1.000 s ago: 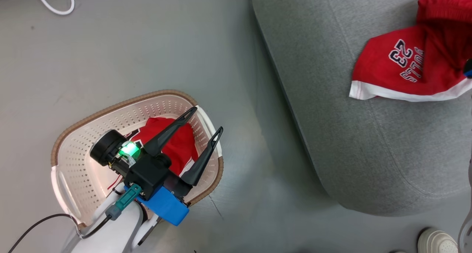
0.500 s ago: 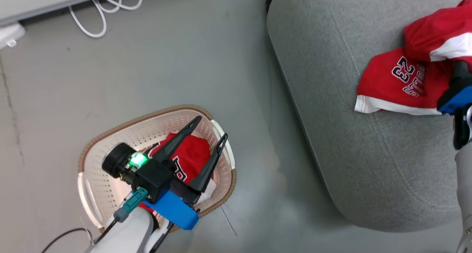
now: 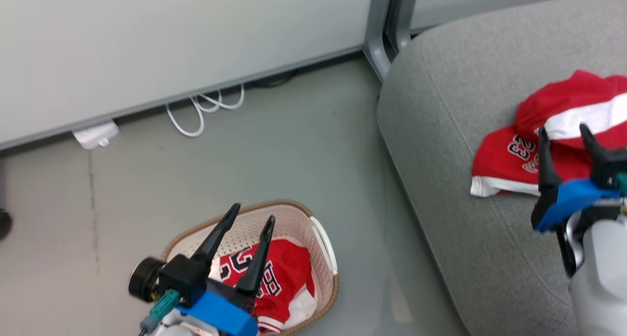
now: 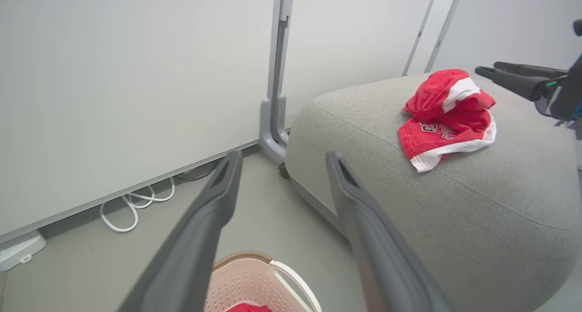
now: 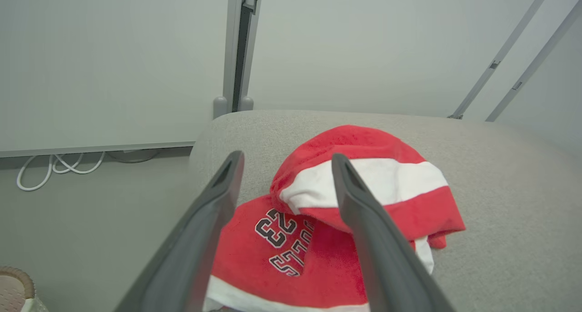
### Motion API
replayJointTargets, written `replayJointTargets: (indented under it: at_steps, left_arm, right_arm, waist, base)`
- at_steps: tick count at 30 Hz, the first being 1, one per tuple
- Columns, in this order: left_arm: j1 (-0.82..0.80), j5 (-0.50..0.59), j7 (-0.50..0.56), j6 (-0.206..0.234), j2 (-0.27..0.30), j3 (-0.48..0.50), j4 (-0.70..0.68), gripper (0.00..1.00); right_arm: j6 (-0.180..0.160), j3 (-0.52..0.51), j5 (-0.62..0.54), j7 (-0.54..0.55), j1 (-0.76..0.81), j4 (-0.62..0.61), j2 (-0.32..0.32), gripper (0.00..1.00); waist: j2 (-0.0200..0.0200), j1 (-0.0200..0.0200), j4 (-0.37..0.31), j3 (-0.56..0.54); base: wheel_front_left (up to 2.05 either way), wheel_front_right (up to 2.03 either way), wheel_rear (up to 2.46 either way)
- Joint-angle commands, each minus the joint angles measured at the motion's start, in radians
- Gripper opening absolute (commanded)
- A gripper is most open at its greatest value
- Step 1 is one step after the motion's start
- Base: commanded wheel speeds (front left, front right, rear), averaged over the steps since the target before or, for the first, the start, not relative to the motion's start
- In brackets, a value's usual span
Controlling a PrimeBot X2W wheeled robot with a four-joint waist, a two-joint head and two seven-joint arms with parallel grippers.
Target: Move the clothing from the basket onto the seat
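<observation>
Grey floor meets a pale wall with white cables [image 3: 205, 115] looped at its foot. In the head view the basket [image 3: 324, 238] sits at 6 o'clock and the grey seat [image 3: 441, 130] at 3. One red garment [image 3: 289, 277] lies crumpled in the basket (no clear long axis), beneath the left jaws and toward 5 o'clock of their tips. They gape wide and empty, fingers [image 3: 218, 233] aimed at 1 o'clock, outward rather than down. That arm is nearer. The right jaws, equally wide and empty, hover by the red pile [image 3: 499, 159] on the seat.
</observation>
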Motion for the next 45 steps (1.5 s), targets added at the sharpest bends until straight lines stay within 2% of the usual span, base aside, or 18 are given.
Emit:
replayJointTargets:
  at_steps: [1, 5, 6, 10, 20, 27, 37, 45]
  left_arm:
    - [0.038, 0.004, -0.003, 0.001, -0.007, 0.024, 0.013, 1.00]
    - [0.095, 0.013, -0.003, 0.003, -0.016, 0.080, 0.030, 1.00]
    - [0.123, 0.016, -0.003, 0.007, -0.021, 0.113, 0.031, 1.00]
    - [0.164, 0.020, -0.003, 0.005, -0.031, 0.171, 0.037, 1.00]
    - [0.205, 0.037, -0.003, 0.004, -0.063, 0.284, 0.048, 1.00]
    - [0.206, 0.056, -0.003, -0.004, -0.069, 0.323, 0.054, 1.00]
    - [0.196, 0.071, -0.003, -0.011, -0.080, 0.352, 0.045, 1.00]
    - [0.167, 0.077, -0.003, -0.014, -0.084, 0.352, 0.033, 1.00]
  right_arm:
    - [-0.001, 0.024, 0.024, -0.001, 0.077, -0.053, 0.007, 1.00]
    - [-0.001, 0.084, 0.079, 0.002, 0.210, -0.206, 0.028, 1.00]
    - [-0.001, 0.105, 0.102, 0.018, 0.279, -0.290, 0.044, 1.00]
    - [-0.001, 0.148, 0.125, 0.070, 0.400, -0.457, 0.071, 1.00]
    - [-0.001, 0.158, 0.124, 0.177, 0.623, -0.749, 0.135, 1.00]
    - [-0.001, 0.157, 0.113, 0.216, 0.684, -0.839, 0.157, 1.00]
    - [-0.001, 0.170, 0.125, 0.239, 0.682, -0.870, 0.167, 1.00]
    - [-0.001, 0.191, 0.126, 0.236, 0.630, -0.889, 0.170, 1.00]
  waist:
    - [0.0000, 0.0003, 0.052, -0.084]
    - [0.0000, 0.0003, 0.092, -0.136]
    - [0.0000, 0.0003, 0.108, -0.150]
    - [0.0000, 0.0003, 0.142, -0.175]
    - [0.0000, 0.0003, 0.224, -0.231]
    - [0.0000, 0.0003, 0.240, -0.238]
    - [0.0000, 0.0003, 0.232, -0.226]
    - [0.0000, 0.0003, 0.209, -0.147]
  base:
    - [0.00, 0.00, 0.00]
    - [0.00, 0.00, 0.00]
    - [0.00, 0.00, 0.00]
    - [0.00, 0.00, 0.00]
    - [0.00, 0.00, 0.00]
    - [0.00, 0.00, 0.00]
    - [0.00, 0.00, 0.00]
    - [0.00, 0.00, 0.00]
